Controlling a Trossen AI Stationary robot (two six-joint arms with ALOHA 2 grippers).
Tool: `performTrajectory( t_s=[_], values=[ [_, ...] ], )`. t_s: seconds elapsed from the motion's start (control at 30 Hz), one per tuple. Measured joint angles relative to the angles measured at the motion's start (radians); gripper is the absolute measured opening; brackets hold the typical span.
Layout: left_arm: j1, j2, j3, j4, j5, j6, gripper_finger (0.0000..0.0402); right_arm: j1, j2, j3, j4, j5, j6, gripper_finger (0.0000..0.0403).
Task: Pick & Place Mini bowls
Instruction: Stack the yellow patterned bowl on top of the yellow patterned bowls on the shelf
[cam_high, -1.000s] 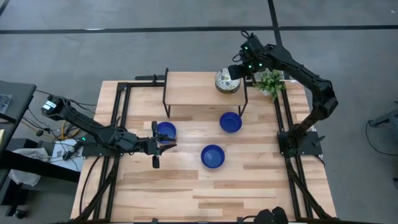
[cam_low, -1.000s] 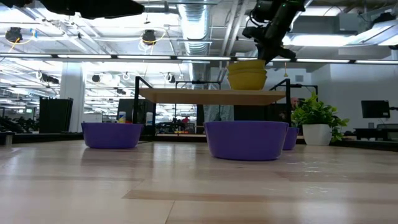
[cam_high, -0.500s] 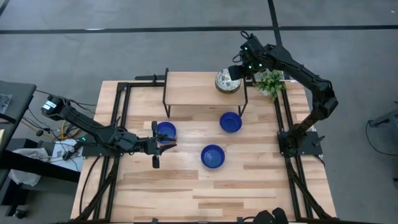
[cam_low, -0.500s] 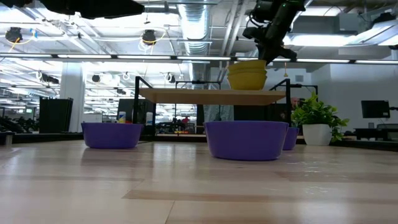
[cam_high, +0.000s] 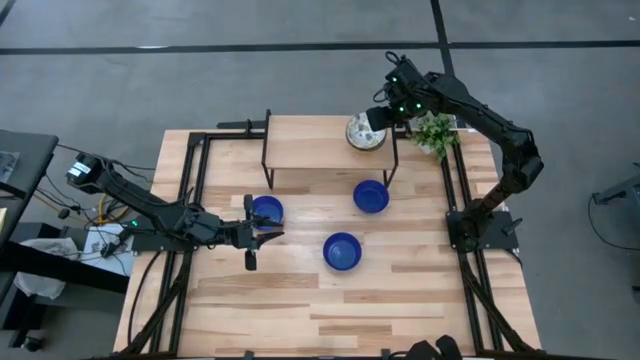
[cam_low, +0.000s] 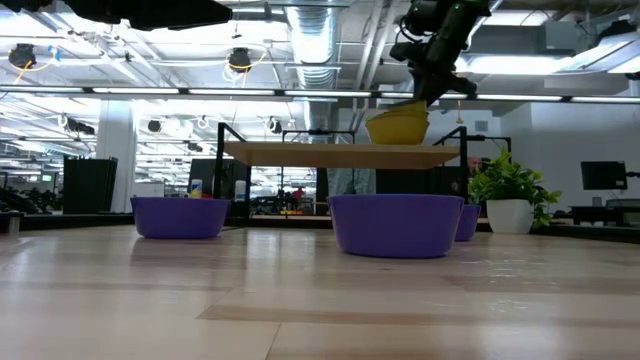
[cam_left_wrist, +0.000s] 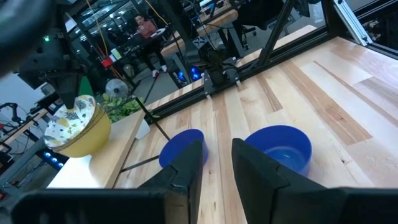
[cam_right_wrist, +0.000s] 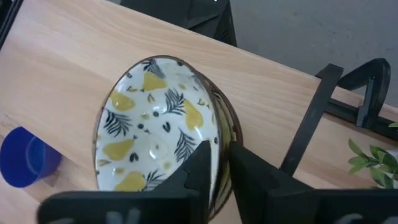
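1. Since the earlier frames we see the stack of patterned bowls (cam_low: 399, 125) on the raised shelf (cam_low: 340, 154) sit lower: the top bowl has nested down, and the right claw (cam_high: 381, 118) has begun to loosen.
2. From above, the right claw hovers at the stack's rim on the shelf, beside the small plant (cam_high: 434, 133). Three blue bowls (cam_high: 342, 251) sit apart on the bench (cam_high: 400, 300); the left claw (cam_high: 258, 236) waits clear of the leftmost one (cam_high: 266, 210).
3. At bench height, the right claw reaches down to the stack's rim.
4. The left wrist shows its fingers (cam_left_wrist: 186, 168) slightly spread, holding nothing, two blue bowls beyond.
5. The right wrist shows its fingers (cam_right_wrist: 202, 163) straddling the patterned bowl's rim (cam_right_wrist: 214, 134), narrowly parted; we cannot tell if they grip. We judge this placement nearly done, with the blue bowls next.
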Motion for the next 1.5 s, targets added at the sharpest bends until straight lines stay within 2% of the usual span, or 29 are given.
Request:
performTrajectory(
  t_s=[0.23, 0.57, 0.63, 0.7, 0.87, 0.97, 1.33, 1.5],
  values=[
    [0.0, 0.0, 0.0, 0.0, 0.0, 0.0, 0.0085, 0.0, 0.0, 0.0, 0.0, 0.023, -0.013, 0.0085],
    [0.0, 0.0, 0.0, 0.0, 0.0, 0.0, 0.0085, 0.0, -0.022, 0.0, 0.019, 0.053, -0.097, 0.0086],
    [0.0, 0.0, 0.0, 0.0, 0.0, 0.0, 0.0085, 0.008, -0.036, 0.0, 0.034, 0.138, -0.101, 0.0086],
    [0.0, 0.0, 0.0, 0.0, 0.0, 0.0, 0.0085, 0.021, -0.053, 0.0, 0.054, 0.278, -0.124, 0.0086],
    [0.0, 0.0, 0.0, 0.0, 0.0, 0.0, 0.0085, 0.072, -0.069, 0.001, 0.062, 0.775, -0.15, 0.0086],
    [0.0, 0.0, 0.0, 0.0, 0.0, 0.0, 0.0085, 0.094, -0.054, 0.002, 0.06, 0.962, -0.15, 0.0086],
    [0.0, 0.0, 0.0, 0.0, 0.0, 0.0, 0.0085, 0.162, 0.085, 0.0, 0.059, 1.238, -0.277, 0.0086],
    [0.0, 0.0, -0.005, 0.0, 0.0, 0.0, 0.0085, 0.171, 0.124, 0.0, 0.056, 1.258, -0.284, 0.0085]
  ],
)
